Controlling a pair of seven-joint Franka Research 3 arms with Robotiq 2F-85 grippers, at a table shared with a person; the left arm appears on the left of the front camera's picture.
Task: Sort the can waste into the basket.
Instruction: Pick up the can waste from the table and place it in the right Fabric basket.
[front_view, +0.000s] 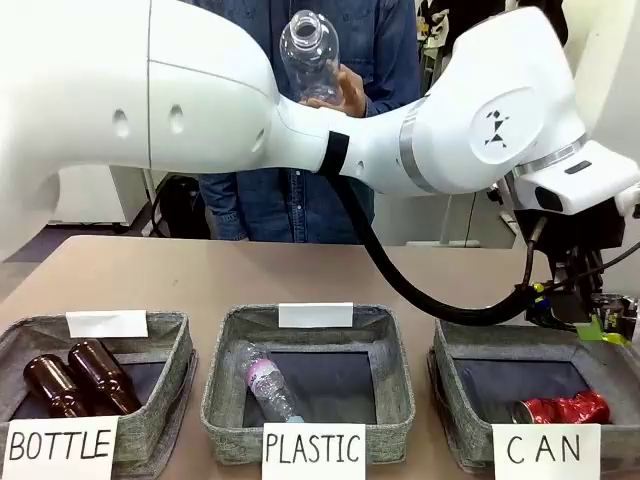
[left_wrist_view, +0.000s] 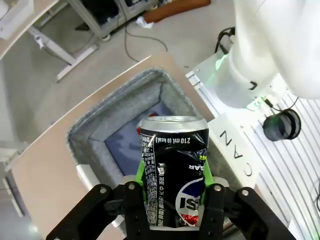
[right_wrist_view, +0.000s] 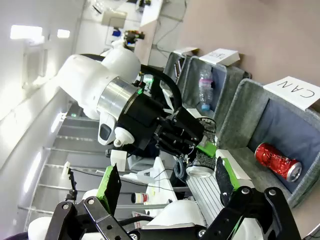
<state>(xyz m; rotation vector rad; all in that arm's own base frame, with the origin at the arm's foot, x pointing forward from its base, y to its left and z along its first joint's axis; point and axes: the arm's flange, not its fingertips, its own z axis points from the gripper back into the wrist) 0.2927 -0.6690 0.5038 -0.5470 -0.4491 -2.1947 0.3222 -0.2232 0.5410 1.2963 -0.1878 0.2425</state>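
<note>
Left tool (left_wrist_view: 175, 200) above CAN basket (left_wrist_view: 90, 145), green pads flanking black can (left_wrist_view: 175, 170), grip undetermined, red can (front_view: 562, 409) in basket at 5 o'clock, right tool (right_wrist_view: 165, 185) open, empty.

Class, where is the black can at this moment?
In the left wrist view the black can stands upright between the left tool's green pads, above the CAN basket, where a red can already lies.
</note>
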